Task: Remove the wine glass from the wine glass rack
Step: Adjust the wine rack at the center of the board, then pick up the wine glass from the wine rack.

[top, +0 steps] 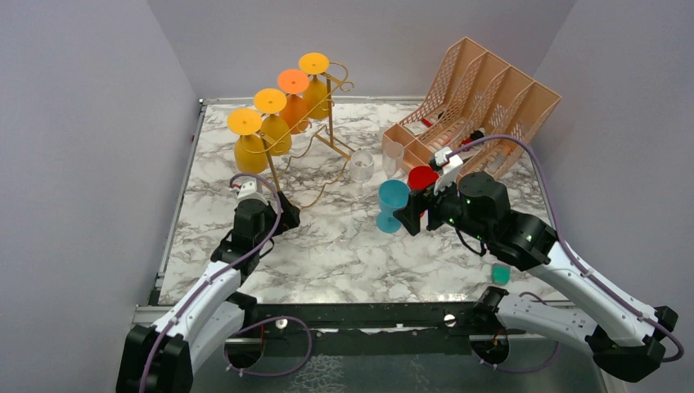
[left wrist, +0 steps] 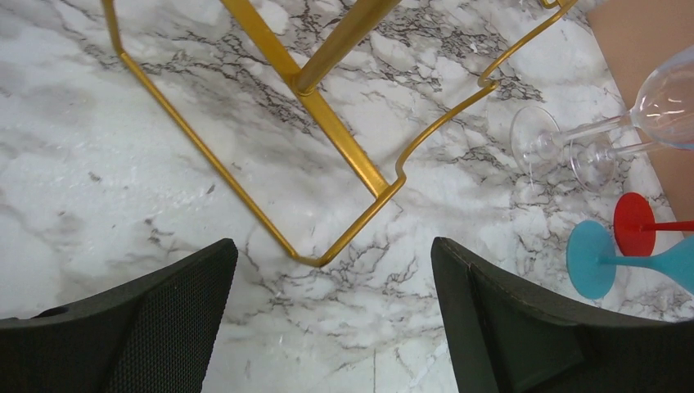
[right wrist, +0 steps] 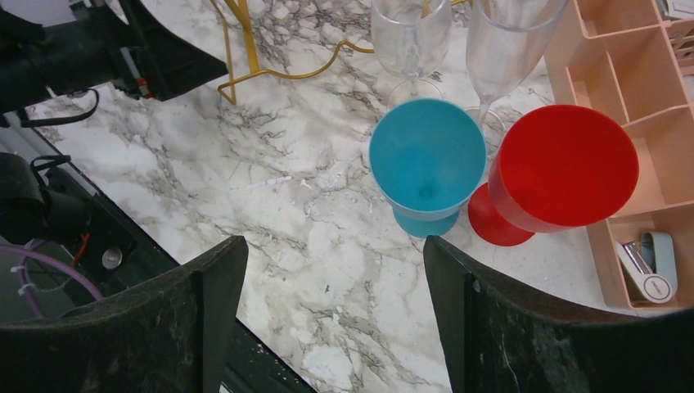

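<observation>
A white tabletop point(top: 327, 246) with grey marble veining carries everything.

The left tool point(left wrist: 331, 270) has two broad black fingers with a finely dimpled texture. They stand wide apart and hold nothing. Directly between and below them lies a looped foot of the gold wire wine glass rack point(top: 331, 123), a thin, glossy metal frame with wavy rails and curled ends.

Just beyond this tool, four opaque matte wine glasses point(top: 250, 147) hang upside down from the rack in a row. Their flat round bases face up and their rounded bowls hang below. Three are yellow-orange and one is a deeper orange.

The right tool point(right wrist: 334, 262) is also spread open and empty, with rough black fingers. Just ahead of it stands an upright turquoise goblet point(right wrist: 427, 160) with a smooth, deep bowl. Touching its side is a red goblet point(right wrist: 565, 168) of the same shape.

Further ahead stand two clear, transparent stemmed glasses point(right wrist: 409, 37), close together. To the right of them sits a peach plastic file organizer point(top: 491, 98) with lattice walls and slanted dividers.
</observation>
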